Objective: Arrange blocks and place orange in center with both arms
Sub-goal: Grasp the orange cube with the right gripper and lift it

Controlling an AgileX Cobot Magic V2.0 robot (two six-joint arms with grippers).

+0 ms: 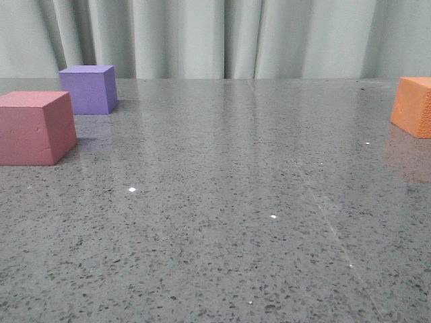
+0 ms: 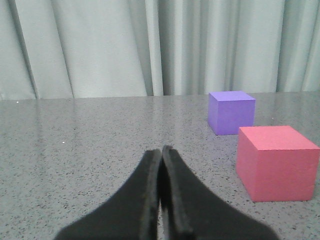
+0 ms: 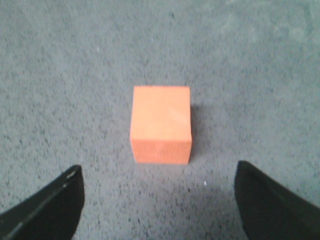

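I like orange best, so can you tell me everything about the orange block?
The orange block is a foam-looking cube with a smooth top and a rougher, pebbly side. It sits flat on the speckled grey table, at the far right of the front view, alone, away from the other blocks. Nothing touches it; the right gripper hangs above, fingers spread wide.

No writing, label, brand, number or sign can be read in any of the three views: the faces of the pink-red cube [image 1: 35, 128], the purple cube [image 1: 88, 89] and the orange cube [image 3: 161, 123] are plain, the speckled grey table [image 1: 222, 222] and the pale curtain [image 1: 222, 37] behind it carry no print, and the black fingers [image 2: 145, 200] of the left gripper and those of the right gripper [image 3: 159, 200] show no marking
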